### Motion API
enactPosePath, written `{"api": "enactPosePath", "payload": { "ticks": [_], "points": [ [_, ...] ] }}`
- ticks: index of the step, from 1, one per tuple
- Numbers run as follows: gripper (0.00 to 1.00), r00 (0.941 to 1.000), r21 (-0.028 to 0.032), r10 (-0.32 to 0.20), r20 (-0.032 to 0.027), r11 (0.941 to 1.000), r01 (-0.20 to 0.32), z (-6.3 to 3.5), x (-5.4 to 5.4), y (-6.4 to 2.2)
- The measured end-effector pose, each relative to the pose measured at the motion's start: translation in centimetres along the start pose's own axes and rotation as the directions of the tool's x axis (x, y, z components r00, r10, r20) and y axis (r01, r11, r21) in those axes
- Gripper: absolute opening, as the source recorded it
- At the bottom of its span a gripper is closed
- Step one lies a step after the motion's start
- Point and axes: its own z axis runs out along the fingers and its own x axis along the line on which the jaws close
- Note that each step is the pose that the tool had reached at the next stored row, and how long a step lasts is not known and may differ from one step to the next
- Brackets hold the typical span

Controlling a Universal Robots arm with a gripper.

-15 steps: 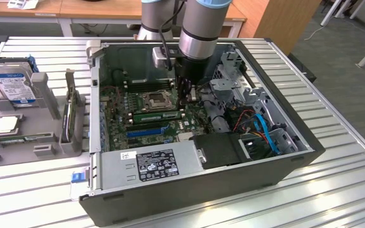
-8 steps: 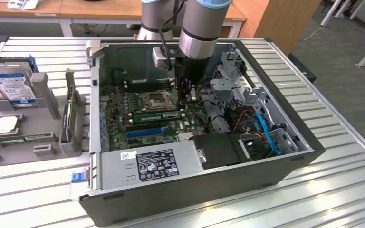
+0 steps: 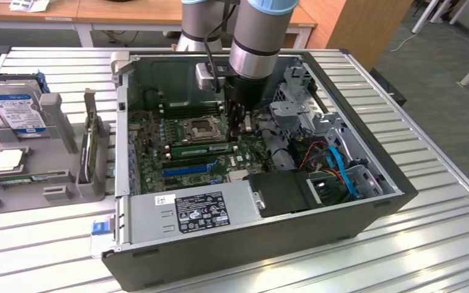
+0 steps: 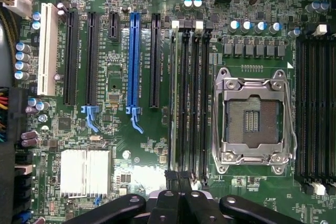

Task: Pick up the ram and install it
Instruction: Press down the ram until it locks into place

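Grey metal power supply box (image 3: 190, 210) sits nearest in the exterior view, inside the open black computer case (image 3: 381, 183). Behind it the long thin green ram stick (image 3: 203, 148) stands seated in a motherboard slot, my gripper (image 3: 239, 125) just beside its end.

Wrist view: my black fingers (image 4: 181, 203) pressed together, gripping nothing, over the ram's (image 4: 171, 93) end; blue slot (image 4: 133, 66) nearby.

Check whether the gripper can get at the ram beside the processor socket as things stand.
Probably yes: the case is open, the shut gripper hangs right at the end of the ram, and nothing lies between them.
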Motion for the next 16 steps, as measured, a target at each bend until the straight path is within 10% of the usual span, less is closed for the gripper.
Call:
{"api": "enactPosePath", "payload": {
  "ticks": [16],
  "points": [
    [0.10,1.0000,0.0000,0.000,-0.0001,1.0000,0.000,0.29,0.00,-0.01]
  ]
}}
